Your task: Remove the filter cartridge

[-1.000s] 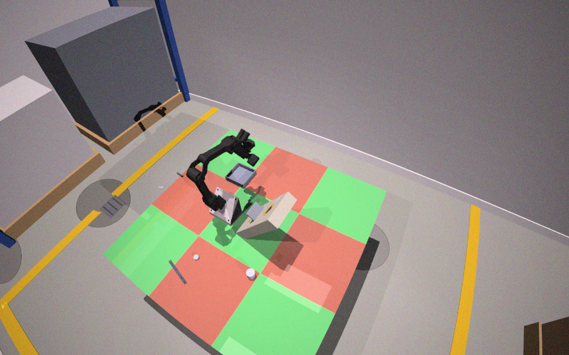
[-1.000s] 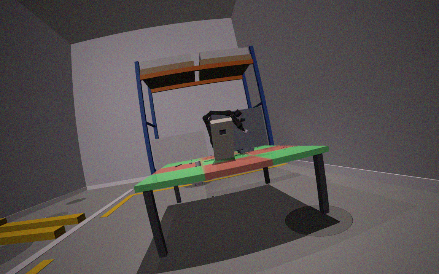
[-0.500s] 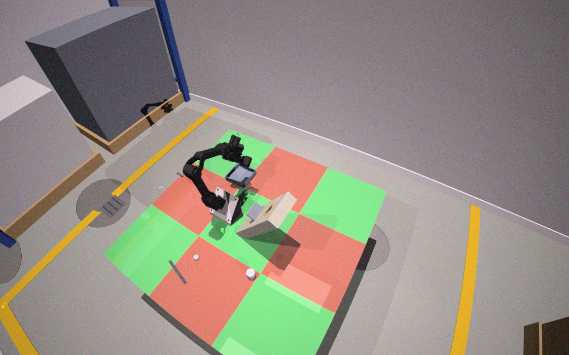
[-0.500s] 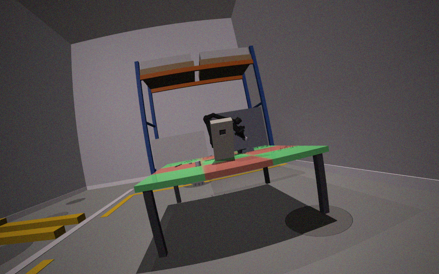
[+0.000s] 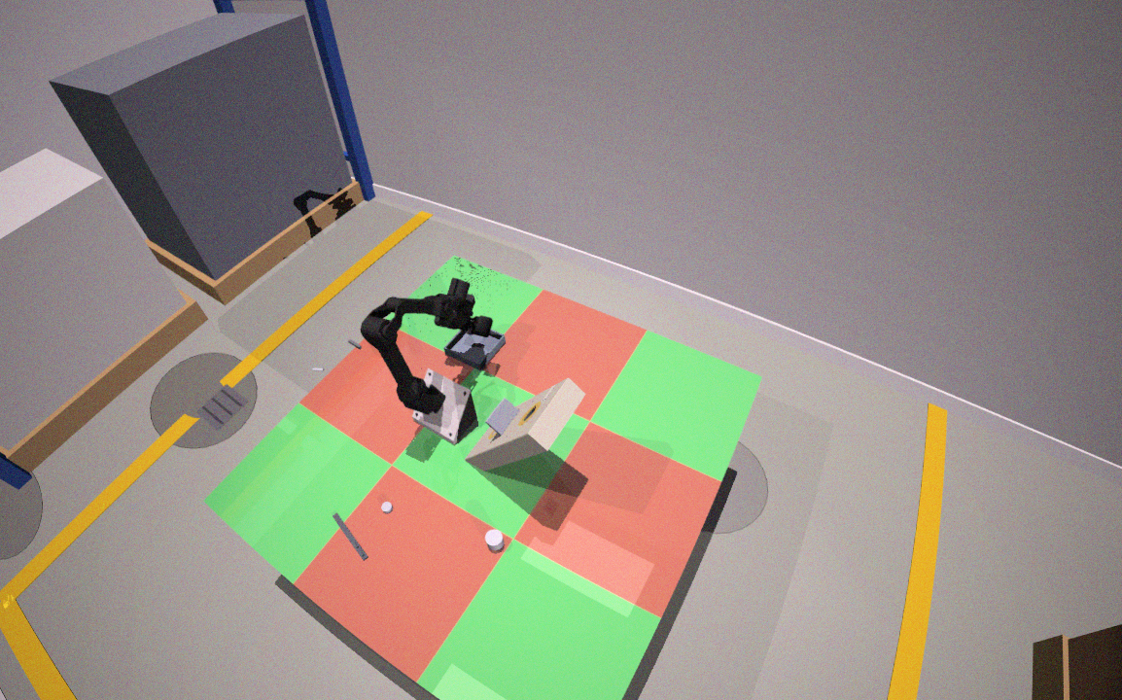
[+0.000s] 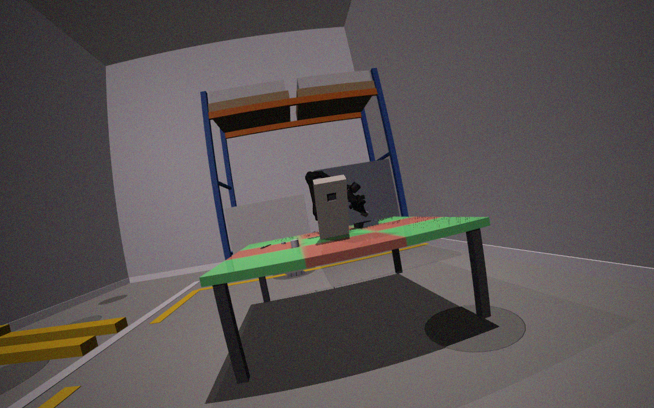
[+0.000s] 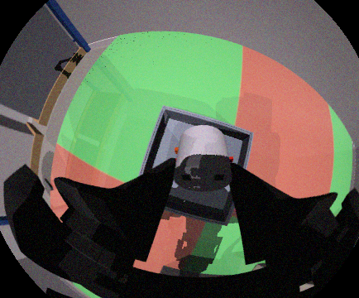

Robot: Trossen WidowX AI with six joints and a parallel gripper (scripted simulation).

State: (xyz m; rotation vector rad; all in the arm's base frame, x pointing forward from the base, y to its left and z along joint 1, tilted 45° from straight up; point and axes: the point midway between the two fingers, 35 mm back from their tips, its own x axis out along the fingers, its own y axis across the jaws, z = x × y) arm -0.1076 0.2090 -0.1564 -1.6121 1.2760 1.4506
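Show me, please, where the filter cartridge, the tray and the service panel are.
filter cartridge [image 7: 203, 144]: wrist view, its pale side wall.
tray [image 7: 159, 137]: wrist view, its left rim.
service panel [image 5: 547, 416]: top view, its tan front face.

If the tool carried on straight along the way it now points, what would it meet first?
Most likely the floor of the shallow grey square tray: the tool, shut on the pale round filter cartridge, points down into it, so the cartridge's far end would land first. How far above it hangs is unclear.
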